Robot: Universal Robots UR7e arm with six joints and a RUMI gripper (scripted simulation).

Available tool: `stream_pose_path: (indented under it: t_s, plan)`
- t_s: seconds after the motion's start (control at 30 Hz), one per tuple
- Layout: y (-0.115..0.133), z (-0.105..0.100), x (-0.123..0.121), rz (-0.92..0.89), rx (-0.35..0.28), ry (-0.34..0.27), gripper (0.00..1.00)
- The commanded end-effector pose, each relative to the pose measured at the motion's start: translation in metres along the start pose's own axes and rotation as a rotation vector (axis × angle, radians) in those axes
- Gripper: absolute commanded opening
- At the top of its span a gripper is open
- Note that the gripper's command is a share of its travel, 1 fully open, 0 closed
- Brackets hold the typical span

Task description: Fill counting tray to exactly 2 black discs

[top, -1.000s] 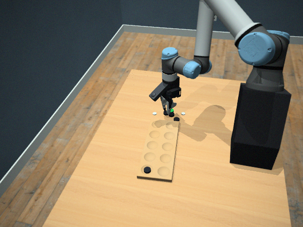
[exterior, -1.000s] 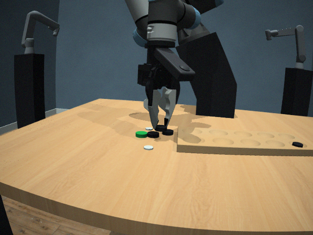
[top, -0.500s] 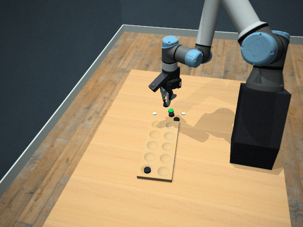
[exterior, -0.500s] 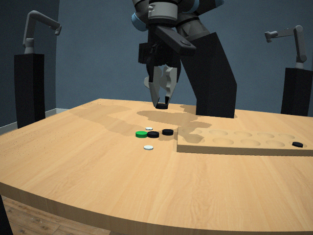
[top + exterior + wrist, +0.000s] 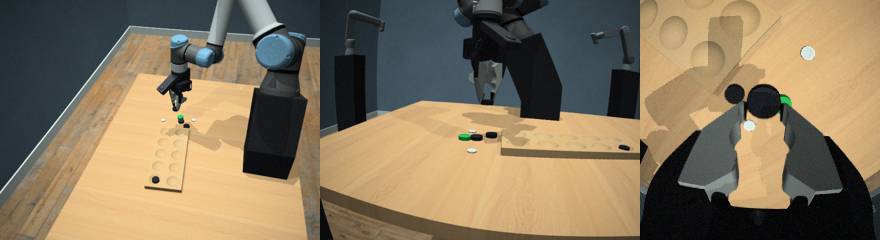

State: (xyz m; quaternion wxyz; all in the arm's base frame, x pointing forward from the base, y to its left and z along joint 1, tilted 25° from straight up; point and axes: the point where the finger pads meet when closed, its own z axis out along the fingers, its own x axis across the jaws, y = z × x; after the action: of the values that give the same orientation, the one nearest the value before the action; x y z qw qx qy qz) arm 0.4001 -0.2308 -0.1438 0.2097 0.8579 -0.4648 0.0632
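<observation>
My gripper (image 5: 176, 107) hangs above the table, beyond the far end of the counting tray (image 5: 169, 158), and is shut on a black disc (image 5: 175, 109). The held disc also shows in the exterior view (image 5: 487, 102) and in the wrist view (image 5: 763, 100). The wooden tray has two rows of round pockets. One black disc (image 5: 155, 179) lies in its near-left pocket; the other pockets are empty. Two more black discs lie on the table off the tray's far end: one (image 5: 186, 126) close to the tray, one (image 5: 180, 120) touching a green disc (image 5: 180, 116).
Two white discs (image 5: 163, 119) (image 5: 193, 119) lie on either side of the green disc. The robot's black pedestal (image 5: 273, 134) stands to the right of the tray. Two other black pedestals with arms (image 5: 349, 87) (image 5: 623, 90) stand beyond the table.
</observation>
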Motion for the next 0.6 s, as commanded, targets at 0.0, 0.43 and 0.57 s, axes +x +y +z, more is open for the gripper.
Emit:
stream_pose_path:
  t_s: [0.0,0.43,0.57]
  plan:
    - [-0.01,0.0,-0.003,0.0,0.002,-0.001,0.0]
    - [-0.116,-0.005,-0.068,0.001,0.017,-0.015,0.0]
    - [-0.138,-0.007,-0.087,0.001,0.016,-0.016,0.0]
